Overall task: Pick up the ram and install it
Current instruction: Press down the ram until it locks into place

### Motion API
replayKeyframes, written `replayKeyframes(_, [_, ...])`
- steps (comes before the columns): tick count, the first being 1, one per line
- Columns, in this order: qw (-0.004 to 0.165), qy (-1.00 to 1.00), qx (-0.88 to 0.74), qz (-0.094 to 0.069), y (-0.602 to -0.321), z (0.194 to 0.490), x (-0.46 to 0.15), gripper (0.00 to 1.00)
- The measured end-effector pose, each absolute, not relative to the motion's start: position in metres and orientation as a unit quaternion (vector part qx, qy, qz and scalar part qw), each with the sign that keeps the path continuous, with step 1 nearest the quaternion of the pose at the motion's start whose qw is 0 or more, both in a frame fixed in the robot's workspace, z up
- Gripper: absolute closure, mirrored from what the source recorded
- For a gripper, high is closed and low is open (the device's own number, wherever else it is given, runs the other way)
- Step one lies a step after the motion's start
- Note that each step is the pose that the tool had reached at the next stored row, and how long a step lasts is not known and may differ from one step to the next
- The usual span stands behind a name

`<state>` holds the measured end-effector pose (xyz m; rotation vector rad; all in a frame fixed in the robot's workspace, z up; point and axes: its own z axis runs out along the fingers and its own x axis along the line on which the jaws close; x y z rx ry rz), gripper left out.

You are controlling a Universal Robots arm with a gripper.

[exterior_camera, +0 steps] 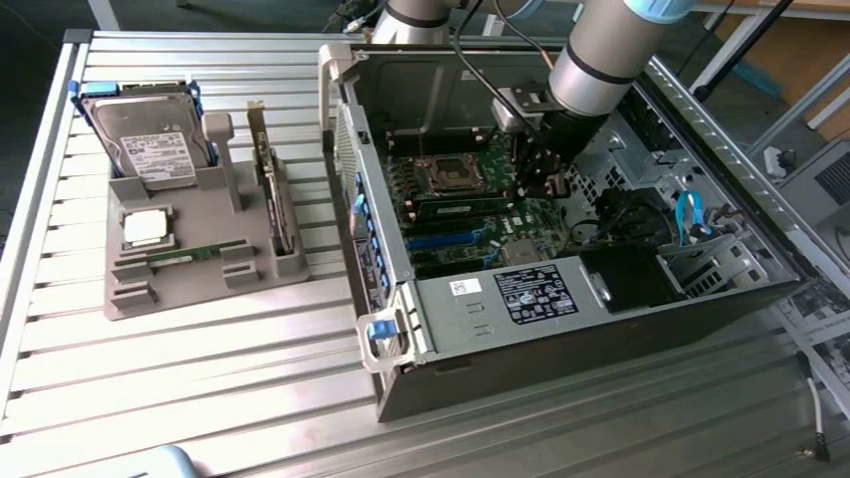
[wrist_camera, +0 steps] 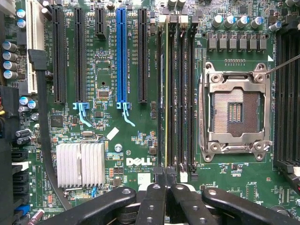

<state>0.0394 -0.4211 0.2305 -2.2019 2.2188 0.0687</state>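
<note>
The ram (wrist_camera: 166, 93) stands edge-up in a memory slot of the motherboard (wrist_camera: 126, 140), between the blue expansion slot (wrist_camera: 121, 51) and the empty processor socket (wrist_camera: 236, 112). The hand (wrist_camera: 164, 182) has its fingers together over one end of the stick; contact cannot be confirmed.

In the exterior view, the open computer case (exterior_camera: 439, 329) lies on a ribbed metal tabletop (exterior_camera: 199, 388). At 9 o'clock from the case, a grey parts tray (exterior_camera: 199, 284) carries a hard drive (exterior_camera: 153, 134), a square silver chip (exterior_camera: 143, 227) and an upright card (exterior_camera: 273, 189). The arm (exterior_camera: 598, 60) enters the case from 12 o'clock.
</note>
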Motion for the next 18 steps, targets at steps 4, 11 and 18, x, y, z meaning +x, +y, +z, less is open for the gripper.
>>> replayKeyframes(4, [0.008, 0.710, -0.704, 0.022, -0.421, 0.234, 0.039, 0.89])
replayKeyframes(11, [0.007, 0.710, -0.704, 0.022, -0.421, 0.250, 0.039, 0.89])
replayKeyframes(18, [0.007, 0.710, -0.704, 0.021, -0.421, 0.259, 0.039, 0.89])
